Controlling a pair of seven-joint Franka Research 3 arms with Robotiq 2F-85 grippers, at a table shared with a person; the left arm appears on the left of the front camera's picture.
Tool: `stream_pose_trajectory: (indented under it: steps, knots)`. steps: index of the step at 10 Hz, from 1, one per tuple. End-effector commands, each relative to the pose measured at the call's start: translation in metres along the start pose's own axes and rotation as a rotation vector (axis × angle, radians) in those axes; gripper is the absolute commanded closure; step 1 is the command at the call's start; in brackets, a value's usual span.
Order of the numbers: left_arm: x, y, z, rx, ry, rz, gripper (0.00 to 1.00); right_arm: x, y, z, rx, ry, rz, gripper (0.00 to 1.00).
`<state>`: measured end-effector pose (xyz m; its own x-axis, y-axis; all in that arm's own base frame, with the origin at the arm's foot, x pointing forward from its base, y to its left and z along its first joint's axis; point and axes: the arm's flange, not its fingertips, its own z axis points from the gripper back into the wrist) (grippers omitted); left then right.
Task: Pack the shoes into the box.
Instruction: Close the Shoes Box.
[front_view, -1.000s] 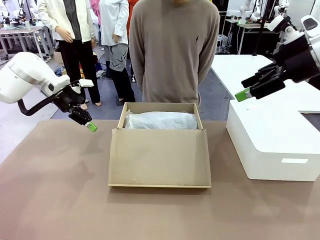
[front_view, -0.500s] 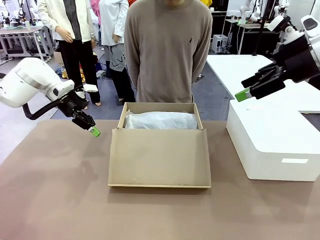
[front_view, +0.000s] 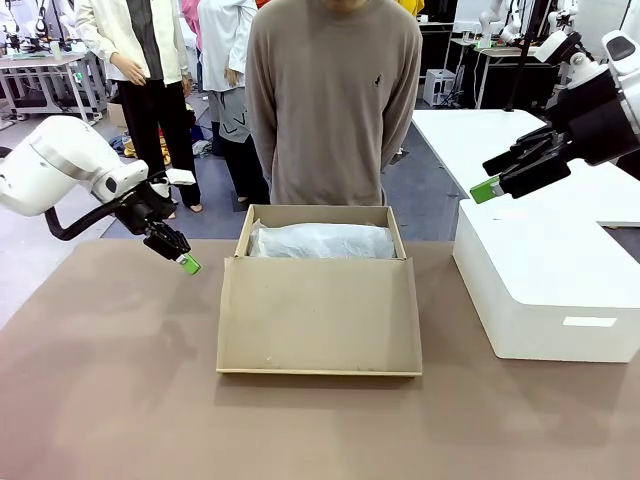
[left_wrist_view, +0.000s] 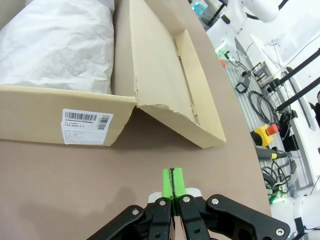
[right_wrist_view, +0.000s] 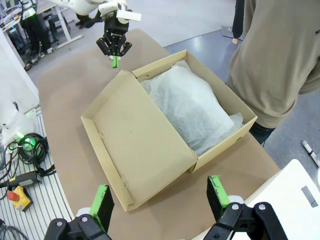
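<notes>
Box centre frame on the desk, lid folded out toward the bottom edge, tissue bulging inside; shoes hidden if under it. Left fingers pinched closed on nothing, right fingers spread, empty. Cardboard looks light, flexy: grab lid's free edge.

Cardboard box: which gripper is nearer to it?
Left. The left gripper hangs shut just beside the box's left side; the right gripper hovers open, higher, by the white box.

The box sits open on the worktop, tissue paper inside; the left pincer, closed, hovers beside it, the right pincer above a white box.
</notes>
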<state>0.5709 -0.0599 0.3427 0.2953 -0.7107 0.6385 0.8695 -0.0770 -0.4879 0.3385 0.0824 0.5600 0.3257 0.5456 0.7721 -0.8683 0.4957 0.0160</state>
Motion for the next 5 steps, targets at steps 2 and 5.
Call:
stream_pose_trajectory:
  steps: [2,5]
  knots:
    - [-0.003,0.009,-0.013,0.001,-0.021,0.004,1.0,0.0,-0.004,-0.002,0.017,-0.028,0.02,0.0]
    - [-0.009,0.018,-0.034,0.011,-0.027,0.023,1.0,0.0,-0.004,-0.002,0.017,-0.028,0.02,0.0]
